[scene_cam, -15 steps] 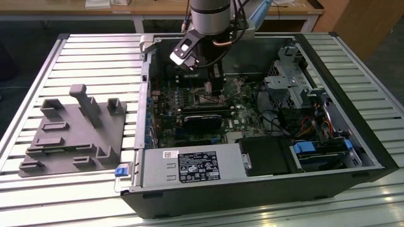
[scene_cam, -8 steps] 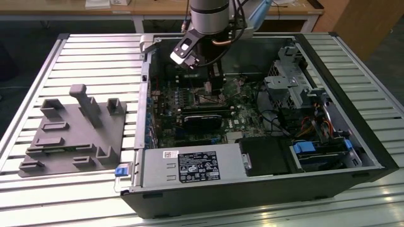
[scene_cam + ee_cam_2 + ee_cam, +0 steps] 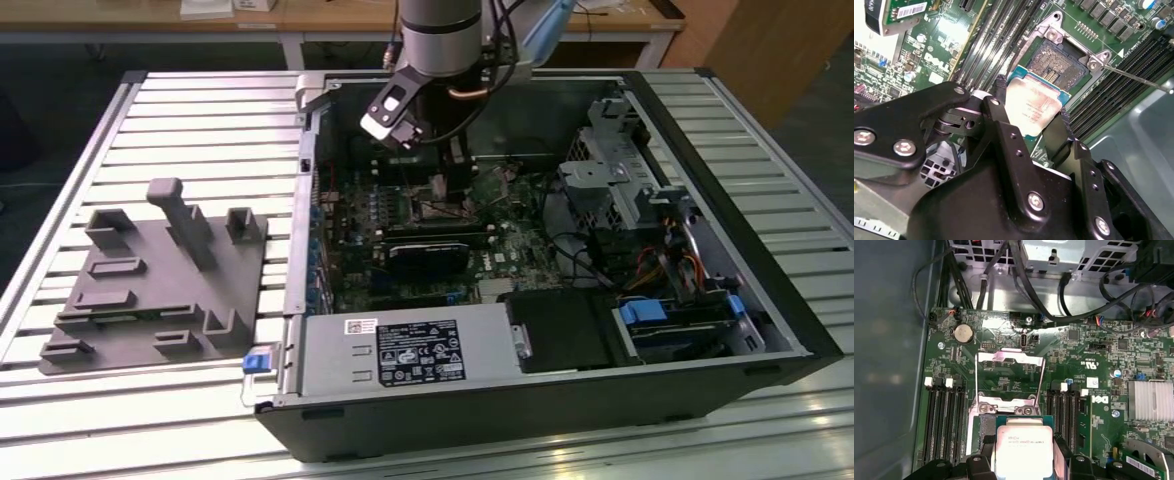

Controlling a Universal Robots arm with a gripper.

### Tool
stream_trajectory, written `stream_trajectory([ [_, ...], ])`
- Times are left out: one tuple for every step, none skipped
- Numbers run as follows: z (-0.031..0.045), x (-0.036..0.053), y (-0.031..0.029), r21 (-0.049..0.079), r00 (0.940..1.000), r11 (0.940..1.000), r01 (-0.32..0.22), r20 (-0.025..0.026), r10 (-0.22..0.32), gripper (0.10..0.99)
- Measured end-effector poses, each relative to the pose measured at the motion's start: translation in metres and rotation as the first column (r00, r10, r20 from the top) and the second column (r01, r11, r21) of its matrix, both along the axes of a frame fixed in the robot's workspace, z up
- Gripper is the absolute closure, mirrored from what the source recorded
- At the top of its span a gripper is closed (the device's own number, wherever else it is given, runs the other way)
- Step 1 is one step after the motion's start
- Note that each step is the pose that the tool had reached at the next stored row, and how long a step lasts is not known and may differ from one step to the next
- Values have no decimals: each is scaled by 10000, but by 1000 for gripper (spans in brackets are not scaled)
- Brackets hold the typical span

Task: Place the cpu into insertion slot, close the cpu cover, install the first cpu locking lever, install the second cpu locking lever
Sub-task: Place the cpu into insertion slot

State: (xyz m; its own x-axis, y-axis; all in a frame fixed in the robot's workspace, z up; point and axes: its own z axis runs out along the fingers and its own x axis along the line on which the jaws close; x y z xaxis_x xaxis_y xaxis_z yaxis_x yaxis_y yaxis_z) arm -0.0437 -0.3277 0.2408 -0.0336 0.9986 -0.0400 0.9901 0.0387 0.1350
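While pinched by two opposite edges in the tool (image 3: 1032, 102), chip (image 3: 1038, 111): probably light, stiff, flat, smooth-topped, underside likely fragile; held close by the open socket (image 3: 1063, 62), not yet seated.

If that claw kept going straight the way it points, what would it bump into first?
Most likely the open insertion slot, just beyond the cpu that the gripper is shut on; depth is hard to judge.

Dense print on black label (image 3: 415, 355) of metal box (image 3: 327, 365); faint marks on cpu (image 3: 1024, 447); seemingly nothing legible.
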Motion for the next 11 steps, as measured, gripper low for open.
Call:
stream_trajectory([
  [-10,-4,4,-3,10000,10000,-10,0,10,545],
  [-18,-9,10,-7,10000,10000,-19,-1,19,545],
  [-26,-15,16,-10,10000,10000,-27,-1,27,545],
  [-34,-20,24,-13,10000,10000,-36,-1,36,545],
  [-42,-26,31,-16,10000,10000,-46,-1,46,545],
  [-51,-31,39,-18,10000,10000,-58,0,58,545],
  [-61,-35,45,-21,10000,10000,-67,0,67,545],
  [-72,-40,51,-24,10000,10000,-76,-1,76,545],
  [-83,-43,55,-26,10000,10000,-84,-3,84,545],
  [-95,-47,58,-26,10000,10000,-91,-3,91,545],
  [-107,-49,60,-27,10000,9999,-99,-4,99,545],
])
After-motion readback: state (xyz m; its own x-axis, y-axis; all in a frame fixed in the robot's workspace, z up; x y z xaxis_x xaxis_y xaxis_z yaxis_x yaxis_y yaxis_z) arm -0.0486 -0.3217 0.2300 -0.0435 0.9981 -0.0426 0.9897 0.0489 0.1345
